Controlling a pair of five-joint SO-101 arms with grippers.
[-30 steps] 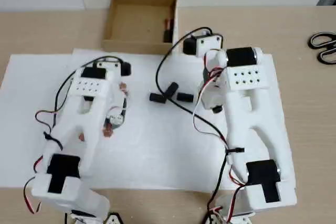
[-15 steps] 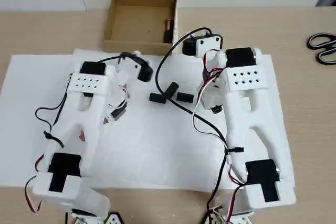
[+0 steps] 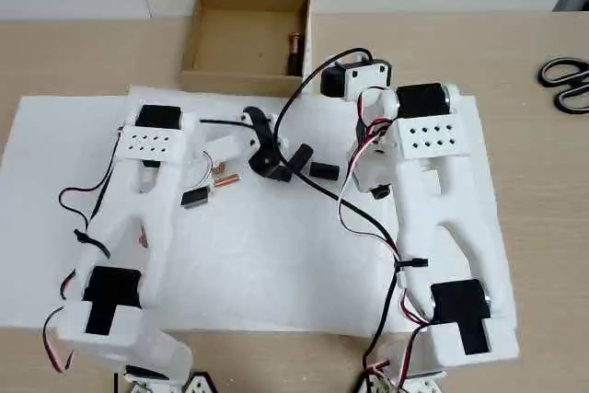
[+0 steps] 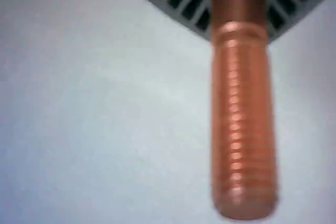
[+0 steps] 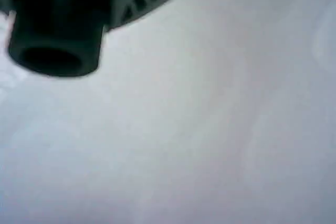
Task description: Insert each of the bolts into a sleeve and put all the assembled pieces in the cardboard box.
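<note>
The shiny copper-coloured metal bolt (image 4: 242,119) with ridges all along it is pinched by its top end in the left tool (image 3: 264,152), and most of it pokes out free over the paper. The short black round plastic sleeve (image 5: 55,43) is gripped in the right tool (image 3: 371,179), with its open hole facing out. So both tools are full, and I think the job now is to push the bolt into that hole. The two tools are apart, with loose black sleeves (image 3: 324,170) lying on the paper between them. To do it well, I would bring the bolt's tip right up to the hole and get the bolt and the sleeve pointing along one straight line before pushing. Then push slowly and gently. If the bolt is tilted, it may bump the rim and slip in the grip. The left tool is low and close to the loose sleeves, so it should lift a little, or it could knock them away. A thin black cable (image 3: 317,189) also runs across the middle and could catch. The brown cardboard box (image 3: 241,80) waits at the far side with one finished piece (image 3: 294,46) inside. All of this sits on a big sheet of white paper (image 3: 276,264) on the wooden counter (image 3: 515,52).
</note>
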